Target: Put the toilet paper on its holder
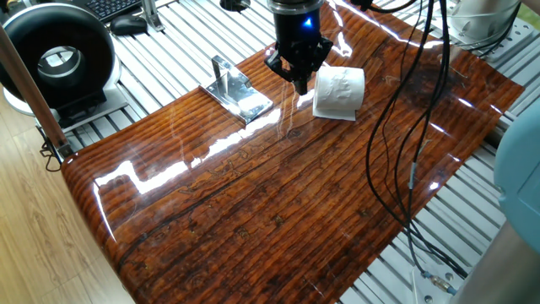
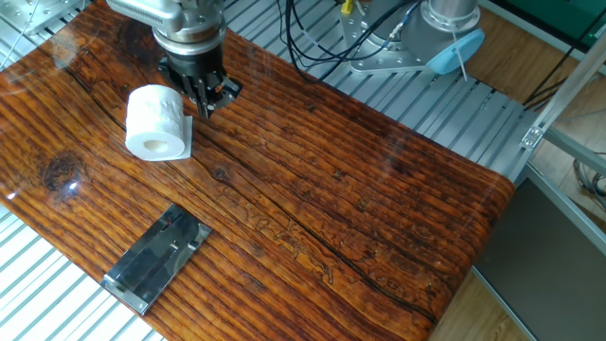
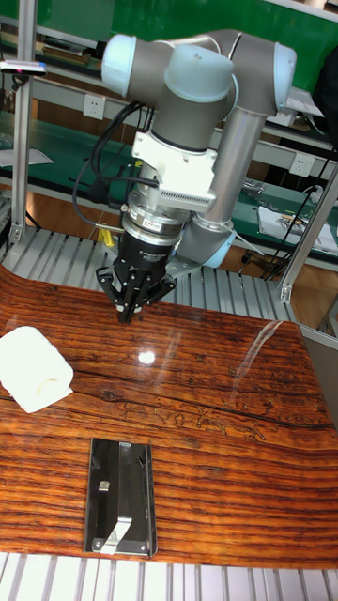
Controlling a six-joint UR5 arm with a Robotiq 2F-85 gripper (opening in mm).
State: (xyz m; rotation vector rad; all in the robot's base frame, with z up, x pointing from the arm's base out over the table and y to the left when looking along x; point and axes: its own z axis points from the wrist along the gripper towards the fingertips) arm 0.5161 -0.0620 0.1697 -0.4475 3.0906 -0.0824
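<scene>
Right beside the toilet paper (image 2: pixel 156 121) lying on the counter (image 1: pixel 278 211), the end effector (image 2: pixel 202 102) is hanging clenched and empty, so it's needing to spread before sliding over toward the roll.

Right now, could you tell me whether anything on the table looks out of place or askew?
Only mildly: the toilet paper lies on its side with a loose sheet trailing, apart from the holder. The gripper hangs beside it, fingers together.
</scene>
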